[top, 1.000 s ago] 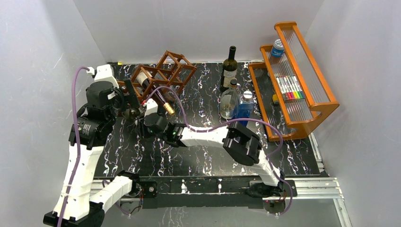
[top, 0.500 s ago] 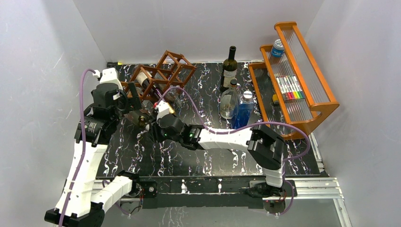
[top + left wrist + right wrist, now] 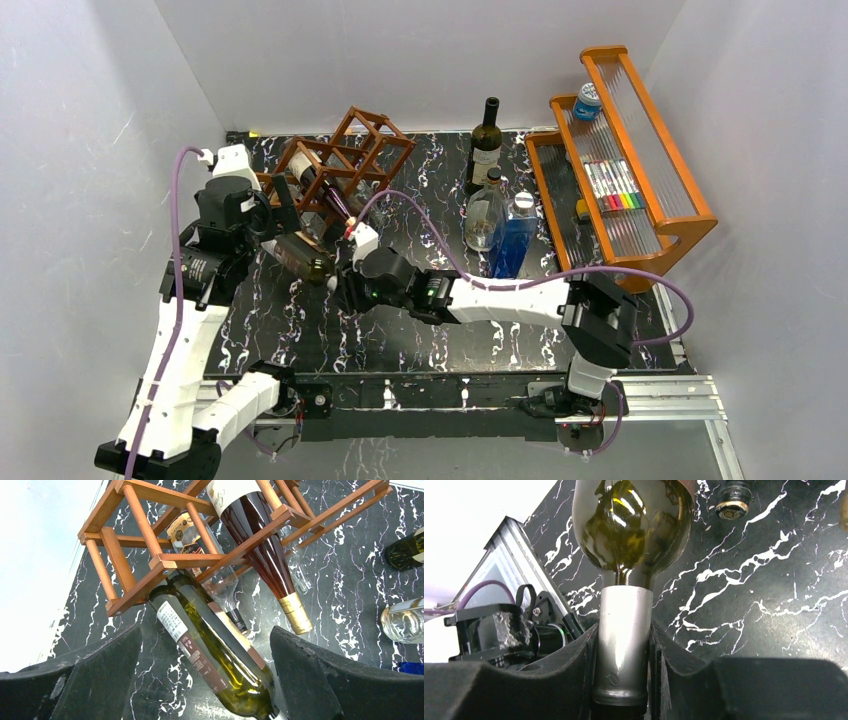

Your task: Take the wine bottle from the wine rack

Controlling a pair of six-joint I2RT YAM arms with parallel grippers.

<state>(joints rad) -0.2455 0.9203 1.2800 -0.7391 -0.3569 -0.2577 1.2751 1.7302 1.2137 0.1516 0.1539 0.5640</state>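
The right tool (image 3: 623,672) clamps the neck of the wine bottle (image 3: 210,650), whose base sits at the corner of the wine rack (image 3: 117,560). The left tool (image 3: 205,680) gapes wide on either side of the bottle.

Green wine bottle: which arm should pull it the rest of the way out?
Right. The right hand grips the bottle by its neck, base at the edge of the wine rack; the left hand hangs open, holding nothing.

One wine rack (image 3: 350,150). Seven bottles (image 3: 486,150): one wine bottle (image 3: 305,258) plus three more in the rack near the right hand (image 3: 342,282), three upright farther off. One orange shelf (image 3: 690,215), one jar (image 3: 588,100).
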